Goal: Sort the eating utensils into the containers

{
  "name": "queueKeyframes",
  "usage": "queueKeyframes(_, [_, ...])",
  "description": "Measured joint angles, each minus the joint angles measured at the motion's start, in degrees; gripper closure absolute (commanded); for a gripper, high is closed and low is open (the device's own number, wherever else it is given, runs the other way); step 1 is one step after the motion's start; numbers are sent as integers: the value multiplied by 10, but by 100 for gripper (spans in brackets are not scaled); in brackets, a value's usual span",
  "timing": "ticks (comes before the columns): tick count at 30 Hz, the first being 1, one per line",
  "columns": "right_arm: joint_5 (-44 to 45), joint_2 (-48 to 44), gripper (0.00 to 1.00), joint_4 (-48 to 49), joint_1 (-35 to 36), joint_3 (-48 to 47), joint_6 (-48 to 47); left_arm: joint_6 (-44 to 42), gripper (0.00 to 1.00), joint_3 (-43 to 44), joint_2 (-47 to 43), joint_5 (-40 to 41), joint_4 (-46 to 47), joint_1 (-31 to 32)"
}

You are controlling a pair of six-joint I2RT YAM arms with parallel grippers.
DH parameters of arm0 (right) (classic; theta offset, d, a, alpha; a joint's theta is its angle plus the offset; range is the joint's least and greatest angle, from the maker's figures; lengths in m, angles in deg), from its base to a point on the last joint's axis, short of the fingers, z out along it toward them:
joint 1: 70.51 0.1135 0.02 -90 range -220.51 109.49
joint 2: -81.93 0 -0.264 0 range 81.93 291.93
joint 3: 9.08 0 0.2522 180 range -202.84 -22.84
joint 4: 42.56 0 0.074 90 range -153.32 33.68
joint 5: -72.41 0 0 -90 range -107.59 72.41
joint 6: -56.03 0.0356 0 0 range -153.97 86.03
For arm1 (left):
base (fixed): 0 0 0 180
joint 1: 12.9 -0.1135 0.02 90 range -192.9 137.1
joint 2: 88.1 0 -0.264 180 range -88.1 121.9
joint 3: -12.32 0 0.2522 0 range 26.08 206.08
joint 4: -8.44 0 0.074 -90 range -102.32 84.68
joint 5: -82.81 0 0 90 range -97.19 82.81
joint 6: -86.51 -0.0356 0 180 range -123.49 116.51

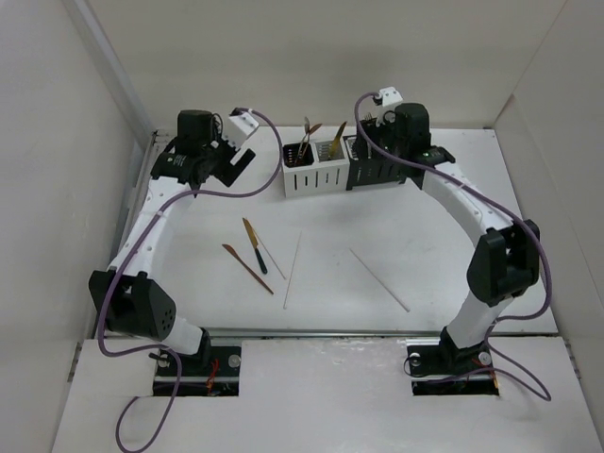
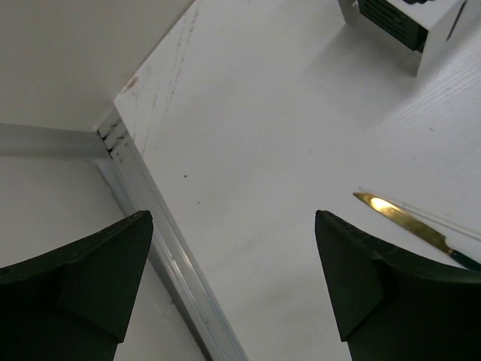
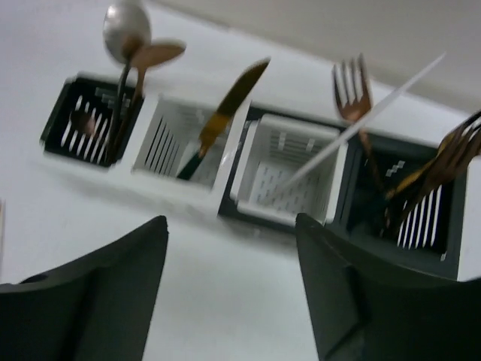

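The right gripper, jaws apart and empty, hangs just before the containers, where spoons, a standing knife, a chopstick and forks stand in separate compartments. The left gripper, likewise spread and empty, hovers over the table by the left wall, with a gold knife lying off to its right. A copper knife and loose chopsticks lie mid-table, well apart from both grippers.

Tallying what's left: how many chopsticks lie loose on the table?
3. A chopstick lies beside the gold knife, a second chopstick just right of it, a third chopstick farther right. None seems hidden.
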Motion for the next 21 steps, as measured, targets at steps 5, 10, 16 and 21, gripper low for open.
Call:
queueKeyframes(5, [-50, -9, 0, -225, 3, -47, -9, 35, 4, -17, 3, -24, -3, 0])
queueKeyframes(10, [-37, -10, 8, -355, 35, 59, 33, 84, 0, -19, 6, -41, 2, -7])
queueKeyframes(16, [-16, -5, 29, -471, 110, 187, 87, 131, 0, -38, -4, -46, 15, -35])
queueKeyframes(21, [-1, 18, 31, -490, 122, 235, 125, 218, 0, -50, -23, 2, 22, -36])
